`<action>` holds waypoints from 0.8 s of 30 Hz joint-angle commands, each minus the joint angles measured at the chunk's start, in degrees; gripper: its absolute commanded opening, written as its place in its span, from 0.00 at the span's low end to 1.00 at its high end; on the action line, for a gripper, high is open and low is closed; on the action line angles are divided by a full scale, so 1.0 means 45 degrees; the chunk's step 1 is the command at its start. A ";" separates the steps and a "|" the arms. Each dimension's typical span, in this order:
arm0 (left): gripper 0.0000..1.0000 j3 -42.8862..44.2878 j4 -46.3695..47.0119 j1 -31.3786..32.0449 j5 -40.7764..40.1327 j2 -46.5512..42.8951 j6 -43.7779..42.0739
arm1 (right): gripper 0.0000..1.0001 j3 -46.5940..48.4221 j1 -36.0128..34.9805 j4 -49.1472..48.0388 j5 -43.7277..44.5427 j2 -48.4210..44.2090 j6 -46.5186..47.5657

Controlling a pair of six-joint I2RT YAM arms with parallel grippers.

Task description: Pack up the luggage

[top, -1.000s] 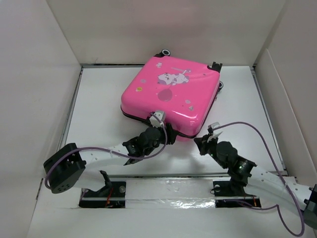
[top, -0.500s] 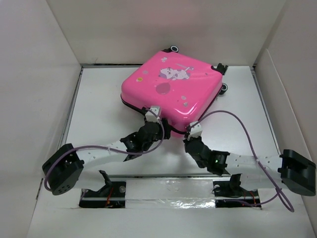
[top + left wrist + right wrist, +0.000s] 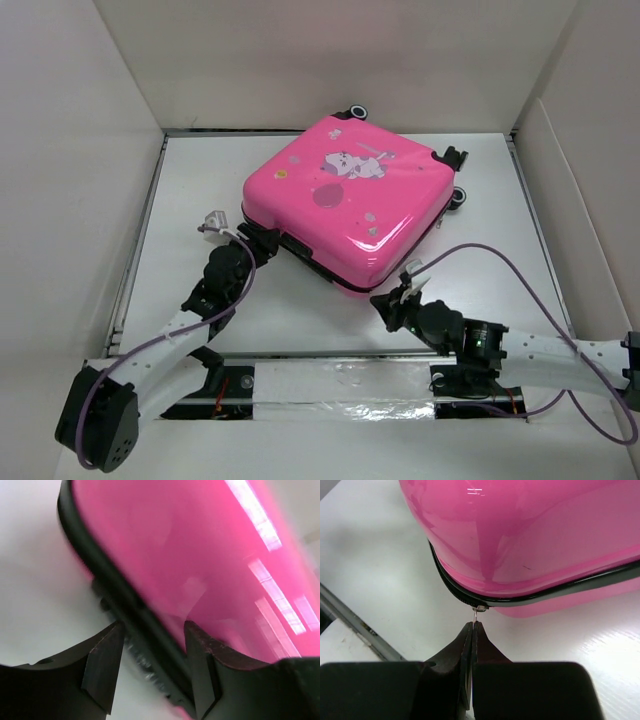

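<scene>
The luggage is a bright pink hard-shell suitcase with a cartoon print, lying flat and closed on the white table. It also fills the left wrist view and the right wrist view. My left gripper is open at the suitcase's left corner, and its jaws straddle the black zipper seam. My right gripper is at the near corner. In the right wrist view it is shut on the small metal zipper pull.
White walls box in the table on the left, back and right. The black wheels point to the back wall. A metal rail with the arm bases runs along the near edge.
The left gripper has moved from the suitcase's front edge to its left corner. The right gripper has closed in on the near corner. The suitcase has turned and shifted slightly toward the near edge.
</scene>
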State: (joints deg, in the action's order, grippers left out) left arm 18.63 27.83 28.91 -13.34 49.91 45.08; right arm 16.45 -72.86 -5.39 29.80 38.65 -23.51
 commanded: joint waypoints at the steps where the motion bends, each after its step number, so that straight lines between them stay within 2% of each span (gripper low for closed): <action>1: 0.48 -0.0469 0.1625 -0.0310 0.2086 0.0858 0.0803 | 0.00 0.0212 -0.0586 -0.1028 -0.2911 0.0255 -0.0927; 5: 0.47 -0.0312 0.1802 -0.0175 0.2420 0.1584 0.0880 | 0.00 0.0348 -0.0702 -0.2101 -0.3029 0.1738 -0.1201; 7: 0.47 -0.0663 0.2620 -0.0174 0.2593 0.1778 0.0997 | 0.00 0.0310 -0.0703 -0.2511 -0.2679 0.2073 -0.1318; 11: 0.46 -0.0313 0.2857 -0.0174 0.2478 0.2403 0.0921 | 0.00 0.0407 -0.0703 -0.2826 -0.2151 0.2445 -0.1300; 12: 0.43 -0.0100 0.2877 -0.0174 0.2458 0.2598 0.0881 | 0.00 0.0427 -0.0703 -0.2807 -0.2034 0.2387 -0.1300; 13: 0.30 -0.0020 0.2761 -0.0174 0.2457 0.3006 0.0900 | 0.00 0.0446 -0.0703 -0.2768 -0.1975 0.2329 -0.1300; 15: 0.21 -0.0039 0.2681 -0.0174 0.2263 0.3263 0.1094 | 0.00 0.0485 -0.0703 -0.2437 -0.1741 0.2134 -0.1280; 16: 0.10 -0.0329 0.2778 -0.0174 0.2204 0.3322 0.1192 | 0.00 0.0486 -0.0703 -0.2320 -0.1682 0.1998 -0.1261; 18: 0.05 -0.0701 0.3109 -0.0309 0.2204 0.3264 0.1407 | 0.00 0.0427 -0.0703 -0.2123 -0.1526 0.1626 -0.1241; 21: 0.07 -0.0879 0.2918 -0.0426 0.2068 0.2953 0.1253 | 0.00 0.0368 -0.0703 -0.2026 -0.1272 0.1333 -0.1144; 24: 0.27 -0.0743 0.3478 -0.0427 0.2241 0.3088 0.1018 | 0.00 0.0485 -0.0703 -0.1636 -0.1038 0.1137 -0.0929</action>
State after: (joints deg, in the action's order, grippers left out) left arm 16.10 43.99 26.61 -7.53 62.50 50.68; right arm 16.45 -73.65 -11.90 28.12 45.39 -27.22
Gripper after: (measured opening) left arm 0.239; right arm 0.009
